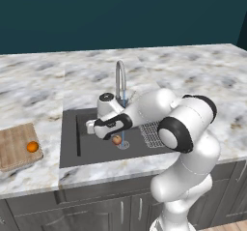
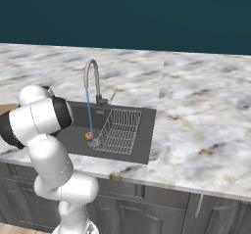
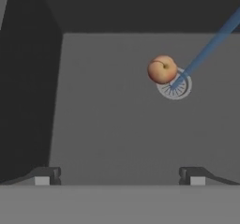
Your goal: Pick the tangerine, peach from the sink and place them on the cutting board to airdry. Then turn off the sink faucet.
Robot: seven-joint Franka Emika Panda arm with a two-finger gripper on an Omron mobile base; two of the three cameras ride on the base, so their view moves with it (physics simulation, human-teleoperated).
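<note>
The claw [image 3: 119, 176] is being held wide open over the sink [image 3: 117, 124]; the peach [image 3: 162, 69] is lying by the drain upper right, the tangerine [image 1: 32, 147] is being aired lower left on the cutting board [image 1: 14, 150].

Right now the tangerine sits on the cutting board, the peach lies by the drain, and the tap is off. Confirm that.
Not quite: the tap is running. The right base view shows water streaming into the sink. The tangerine is on the cutting board; the peach lies by the drain.

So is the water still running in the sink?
Yes, on. A blue stream falls from the sink faucet onto the drain, beside the peach.
</note>
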